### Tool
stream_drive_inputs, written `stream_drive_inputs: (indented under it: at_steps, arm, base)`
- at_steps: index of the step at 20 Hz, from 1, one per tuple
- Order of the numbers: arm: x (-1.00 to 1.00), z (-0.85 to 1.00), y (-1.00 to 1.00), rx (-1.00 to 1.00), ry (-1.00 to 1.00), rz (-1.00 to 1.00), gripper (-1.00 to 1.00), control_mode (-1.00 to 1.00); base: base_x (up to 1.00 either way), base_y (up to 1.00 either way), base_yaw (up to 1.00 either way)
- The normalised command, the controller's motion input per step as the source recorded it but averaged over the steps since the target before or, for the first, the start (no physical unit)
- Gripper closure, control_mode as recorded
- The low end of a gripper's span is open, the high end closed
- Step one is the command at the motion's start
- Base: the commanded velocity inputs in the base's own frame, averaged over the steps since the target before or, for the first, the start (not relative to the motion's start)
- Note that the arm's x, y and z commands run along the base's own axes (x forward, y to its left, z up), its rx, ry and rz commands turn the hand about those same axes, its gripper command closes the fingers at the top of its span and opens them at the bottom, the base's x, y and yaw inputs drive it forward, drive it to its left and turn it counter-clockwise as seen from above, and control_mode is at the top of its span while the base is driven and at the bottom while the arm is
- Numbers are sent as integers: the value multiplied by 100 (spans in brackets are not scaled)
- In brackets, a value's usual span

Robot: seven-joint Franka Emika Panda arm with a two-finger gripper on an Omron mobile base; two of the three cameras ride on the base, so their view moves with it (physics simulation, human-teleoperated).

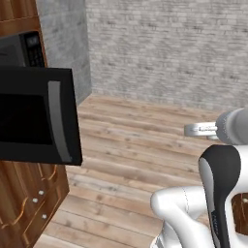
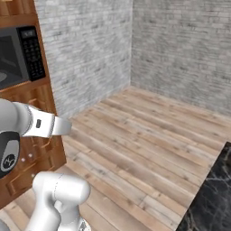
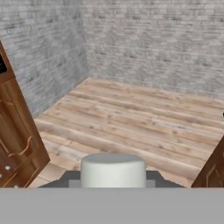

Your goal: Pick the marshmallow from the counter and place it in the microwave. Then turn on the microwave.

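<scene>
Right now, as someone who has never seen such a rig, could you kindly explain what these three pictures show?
It is a simulated kitchen with a white robot arm on a driving base. Two cameras ride behind the arm, left and right; the third looks along its gripper. The gripper holds a whitish stubby lump, the marshmallow. The black microwave sits in wooden cabinets, its door swung open. A dark stone counter edge shows at lower right of the right view.
</scene>
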Motion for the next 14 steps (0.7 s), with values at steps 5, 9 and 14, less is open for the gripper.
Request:
stream_drive_inputs:
  at_steps: [5,9,14]
  arm:
    - [0,0,0,0,0,0,100,100]
    - [0,0,0,0,0,0,100,100]
    - [0,0,0,0,0,0,100,100]
  base:
    - [45,0,9]
    - [39,0,4]
    - [35,4,4]
